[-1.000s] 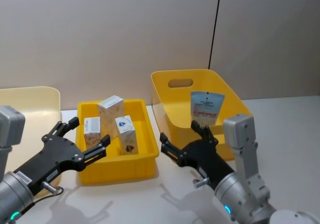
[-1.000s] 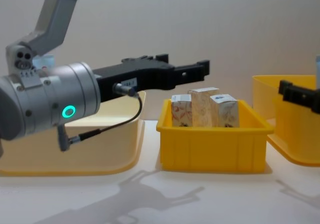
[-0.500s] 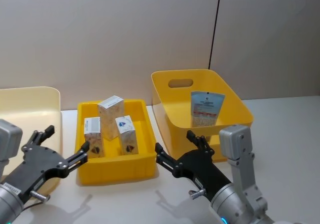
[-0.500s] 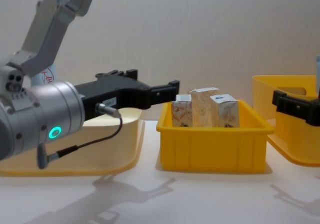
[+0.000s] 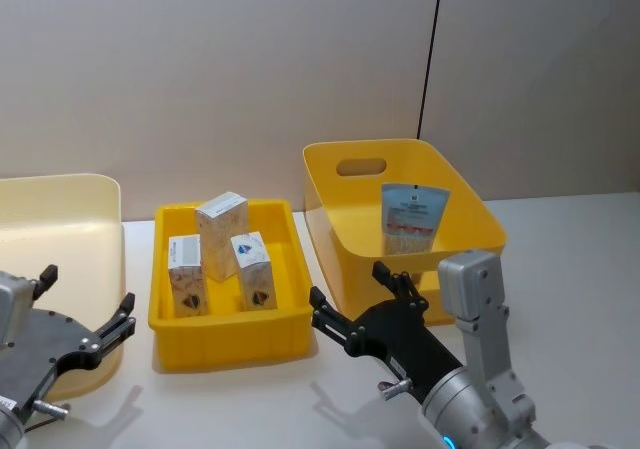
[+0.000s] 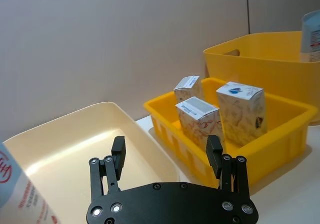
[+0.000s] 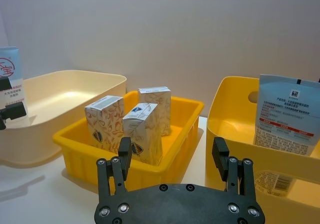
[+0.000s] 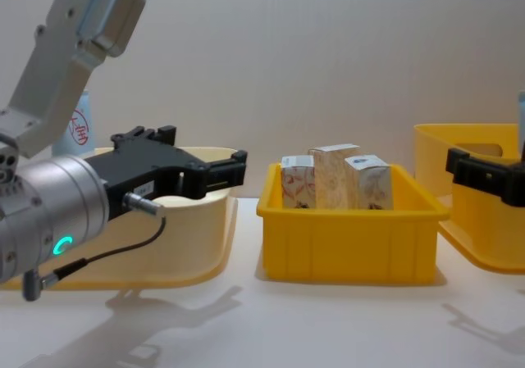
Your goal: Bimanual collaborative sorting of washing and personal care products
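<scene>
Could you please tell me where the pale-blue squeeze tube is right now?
In the head view, the pale-blue squeeze tube stands inside the tall yellow bin on the robot's right, beside the shallow yellow tray holding the cartons.

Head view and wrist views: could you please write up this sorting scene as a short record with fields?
cartons: three floral cartons upright in the shallow yellow tray
tube: pale-blue tube standing in the tall yellow bin
second tube: pale-blue and white tube with red mark at the cream bin, base hidden
left pincer: open, empty, at the cream bin's near side
right pincer: open, empty, in front of the gap between tray and tall bin
</scene>
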`<act>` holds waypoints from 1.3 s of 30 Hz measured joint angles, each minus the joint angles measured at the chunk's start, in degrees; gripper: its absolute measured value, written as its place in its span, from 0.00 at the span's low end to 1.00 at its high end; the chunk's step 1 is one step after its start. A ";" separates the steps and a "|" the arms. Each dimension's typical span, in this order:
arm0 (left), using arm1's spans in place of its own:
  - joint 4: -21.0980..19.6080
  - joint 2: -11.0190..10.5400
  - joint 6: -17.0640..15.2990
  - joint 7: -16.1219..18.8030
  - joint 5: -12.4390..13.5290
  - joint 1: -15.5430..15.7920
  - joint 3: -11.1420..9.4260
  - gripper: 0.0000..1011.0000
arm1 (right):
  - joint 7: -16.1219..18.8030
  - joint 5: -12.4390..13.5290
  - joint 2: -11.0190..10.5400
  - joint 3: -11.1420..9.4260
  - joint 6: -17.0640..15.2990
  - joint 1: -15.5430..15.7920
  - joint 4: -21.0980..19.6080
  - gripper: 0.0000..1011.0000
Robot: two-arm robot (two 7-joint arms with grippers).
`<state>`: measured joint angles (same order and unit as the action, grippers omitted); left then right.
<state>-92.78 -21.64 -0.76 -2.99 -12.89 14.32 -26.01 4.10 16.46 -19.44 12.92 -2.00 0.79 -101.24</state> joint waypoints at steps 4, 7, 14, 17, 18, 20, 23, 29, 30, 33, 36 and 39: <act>-0.33 -0.20 0.00 1.76 1.04 -0.55 0.02 0.99 | 0.74 -0.19 -0.35 0.16 -0.35 -0.47 0.00 0.99; -0.39 -0.26 0.00 2.15 1.28 -0.69 0.02 0.99 | 1.34 -0.50 -0.61 0.39 -0.73 -1.11 0.20 0.99; -0.44 -0.27 0.00 2.36 1.41 -0.74 0.02 0.99 | 2.59 -1.52 -0.82 1.13 -2.00 -3.29 1.33 0.99; -0.43 -0.27 0.00 2.37 1.41 -0.74 0.01 0.99 | 2.96 -1.93 -0.69 1.59 -2.57 -4.45 2.05 0.99; -0.43 -0.26 0.00 2.37 1.41 -0.74 0.00 0.99 | 3.08 -2.06 -0.63 1.69 -2.78 -4.73 2.24 0.99; -0.43 -0.25 0.00 2.37 1.41 -0.74 0.00 0.99 | 3.30 -2.44 -0.37 2.07 -3.33 -5.67 2.84 0.99; -0.44 -0.25 0.00 2.37 1.41 -0.74 -0.01 0.99 | 3.52 -2.91 0.02 2.56 -4.03 -6.88 3.72 0.99; -0.43 -0.25 -0.02 2.37 1.41 -0.74 -0.01 0.99 | 3.99 -3.61 0.92 3.41 -5.11 -9.20 5.72 0.99; -0.43 -0.25 -0.02 2.37 1.41 -0.74 -0.01 0.99 | 4.16 -3.77 1.22 3.69 -5.38 -9.92 6.52 0.99; -0.43 -0.25 -0.03 2.37 1.42 -0.74 -0.01 0.99 | 4.49 -4.05 1.87 4.13 -5.82 -11.32 8.02 0.99; -0.41 -0.25 -0.03 2.36 1.41 -0.74 -0.01 0.99 | 4.75 -4.33 2.47 4.48 -6.05 -12.60 9.59 0.99; -0.39 -0.25 -0.03 2.36 1.41 -0.74 -0.01 0.99 | 5.08 -4.61 3.16 4.83 -6.11 -14.01 11.46 0.99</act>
<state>-93.18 -21.89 -0.80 -0.63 -11.48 13.59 -26.03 9.18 11.84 -16.28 17.74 -8.11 -13.22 -89.78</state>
